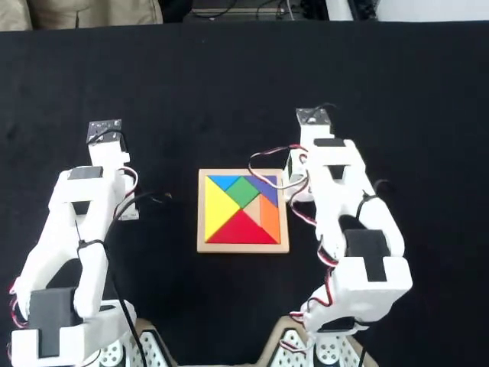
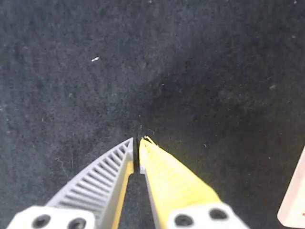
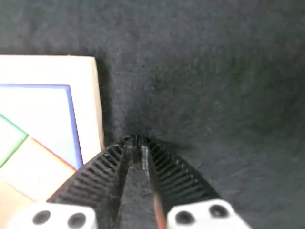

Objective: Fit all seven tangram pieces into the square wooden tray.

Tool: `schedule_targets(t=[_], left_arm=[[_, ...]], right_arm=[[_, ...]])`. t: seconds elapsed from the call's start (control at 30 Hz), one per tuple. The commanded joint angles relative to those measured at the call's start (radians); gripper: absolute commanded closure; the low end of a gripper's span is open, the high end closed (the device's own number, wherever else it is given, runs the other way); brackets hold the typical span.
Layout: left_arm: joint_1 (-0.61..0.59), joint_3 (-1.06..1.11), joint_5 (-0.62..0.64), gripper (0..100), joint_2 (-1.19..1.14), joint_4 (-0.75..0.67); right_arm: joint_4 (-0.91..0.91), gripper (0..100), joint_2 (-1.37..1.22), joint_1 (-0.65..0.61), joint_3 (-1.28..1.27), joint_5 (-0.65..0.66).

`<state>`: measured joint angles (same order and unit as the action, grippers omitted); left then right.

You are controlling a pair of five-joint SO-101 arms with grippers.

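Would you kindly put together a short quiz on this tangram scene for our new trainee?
1. True or false: the left claw is shut on a tangram piece.
2. Relative to the square wooden tray, where is the right claw? A) above its middle B) over the black cloth beside it C) inside it, gripping a piece
3. Fill in: the large triangle sharing an edge with the yellow triangle is ___.

Key: 1 false, it is shut and empty; 2 B; 3 red, the red triangle.

left gripper [image 2: 138, 142]: closed, empty | over black cloth [image 2: 143, 62] | tray [image 2: 294, 200] corner at view's edge
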<state>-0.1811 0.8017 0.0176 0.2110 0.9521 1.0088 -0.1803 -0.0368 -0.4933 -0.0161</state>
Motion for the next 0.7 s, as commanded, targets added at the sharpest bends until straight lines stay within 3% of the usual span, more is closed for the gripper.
schedule_targets(t=[0.0, 0.4, 0.67], left_arm=[[-0.012, 0.002, 0.005, 97, 0.031, -0.012], [-0.012, 0.016, 0.008, 97, 0.031, -0.012], [-0.012, 0.012, 0.008, 97, 0.031, -0.014]], right_arm=[[-0.009, 98.8, -0.005, -0.052, 0.05, -0.06], [-0.015, 98.8, -0.002, -0.17, 0.062, -0.152], [-0.009, 98.8, -0.008, -0.181, 0.107, -0.178]])
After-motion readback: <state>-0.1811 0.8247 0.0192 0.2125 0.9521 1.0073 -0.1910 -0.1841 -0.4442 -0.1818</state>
